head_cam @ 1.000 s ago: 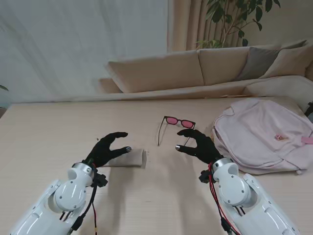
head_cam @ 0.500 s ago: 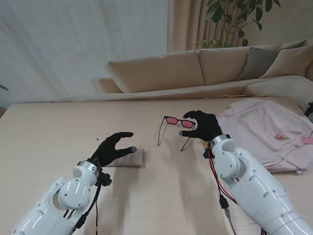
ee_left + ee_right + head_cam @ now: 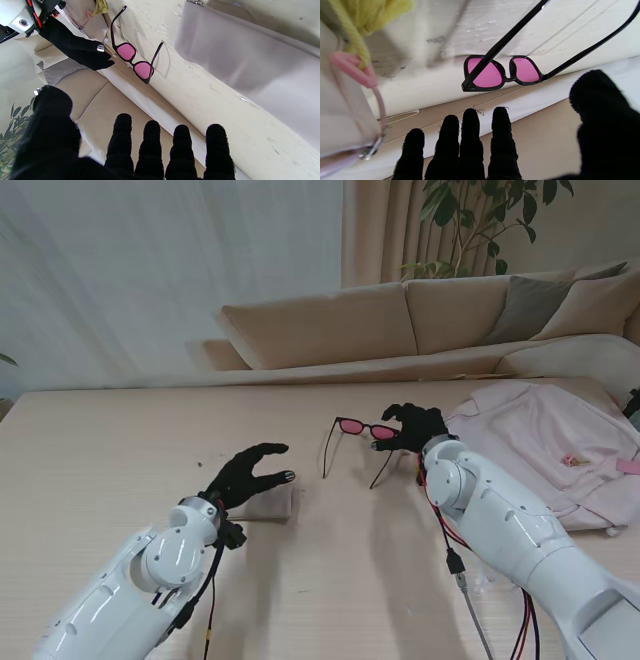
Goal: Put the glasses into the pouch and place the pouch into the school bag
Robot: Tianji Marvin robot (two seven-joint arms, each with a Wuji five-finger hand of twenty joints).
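Glossily, black-framed pink-lensed glasses [image 3: 362, 429] lie beside soft grey pouch [image 3: 268, 504].

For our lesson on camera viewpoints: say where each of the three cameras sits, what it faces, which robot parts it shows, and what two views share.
Stand view: above the shoulders, looking down at the table; both arms, left hand, right hand.
Left wrist view: along its fingers, toward glasses, pouch.
Right wrist view: along its fingers, toward glasses, school bag.
Shared: both wrist views show the glasses.
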